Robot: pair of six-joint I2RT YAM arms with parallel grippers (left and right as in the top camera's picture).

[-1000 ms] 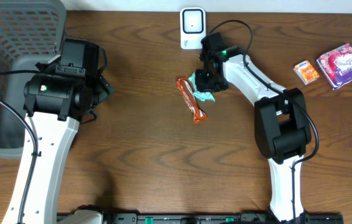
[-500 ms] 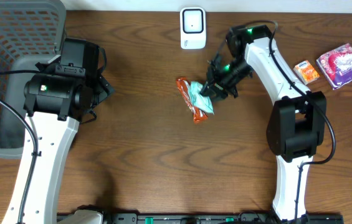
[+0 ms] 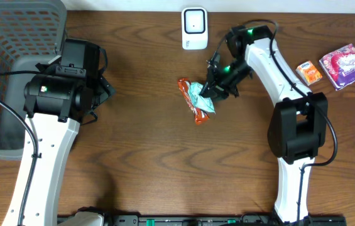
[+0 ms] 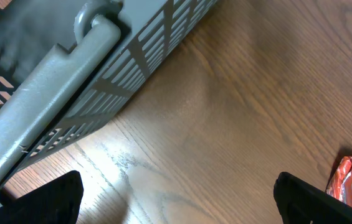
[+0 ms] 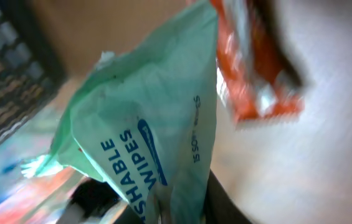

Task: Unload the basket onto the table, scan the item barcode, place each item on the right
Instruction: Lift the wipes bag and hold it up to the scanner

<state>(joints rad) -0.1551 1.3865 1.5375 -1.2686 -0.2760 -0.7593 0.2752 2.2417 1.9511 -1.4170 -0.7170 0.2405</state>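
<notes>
Snugly clamped in the right gripper (image 3: 213,90): wipes packet (image 3: 200,98), over orange wrapper (image 3: 185,88).

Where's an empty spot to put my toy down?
Free: the wide bare wood between the left arm and right arm, nearer than the orange wrapper; also right of that arm, this side of the pink packet. Crowded: by the scanner, where the right gripper holds the wipes pack over the wrapper.

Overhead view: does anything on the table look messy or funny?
A little. The green wipes pack, pinched in the right gripper, lies crooked over the orange wrapper and covers part of it. Nothing looks spilled or broken.
</notes>
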